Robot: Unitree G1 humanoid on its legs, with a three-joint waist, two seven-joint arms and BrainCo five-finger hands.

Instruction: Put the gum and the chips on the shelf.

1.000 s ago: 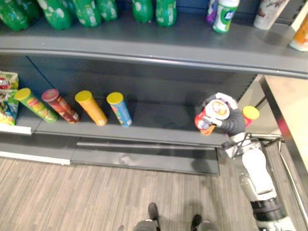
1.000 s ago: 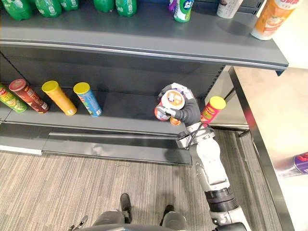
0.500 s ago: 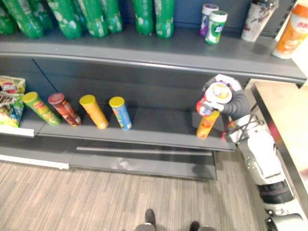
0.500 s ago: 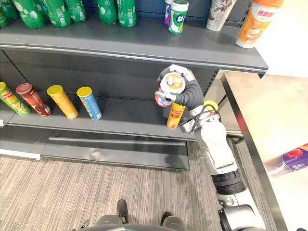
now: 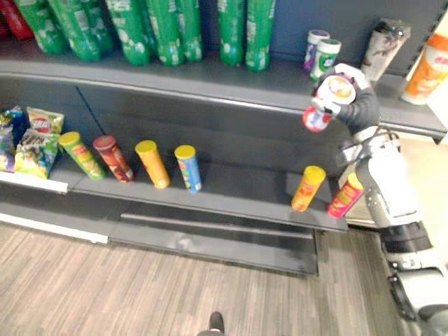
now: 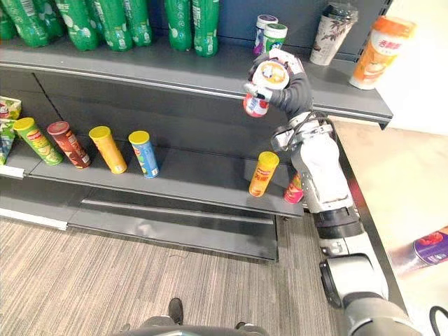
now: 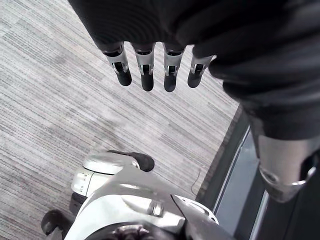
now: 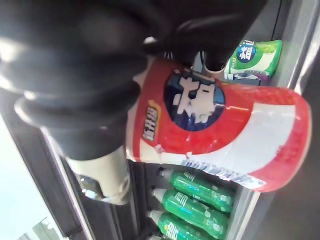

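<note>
My right hand point(image 6: 292, 87) is gripping a glossy red cylindrical can point(image 6: 256, 106) at the grey shelf's point(image 6: 140, 73) front edge; my left hand point(image 7: 145, 66) is hanging, fingers straight.

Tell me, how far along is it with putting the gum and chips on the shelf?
Chips tubes already sit on the lower shelf, so that part looks done. The right hand grips a red gum tub, raised by the upper shelf edge. Left to do: set it down, probably beside the two gum tubs there. The left hand hangs open over the floor.
</note>
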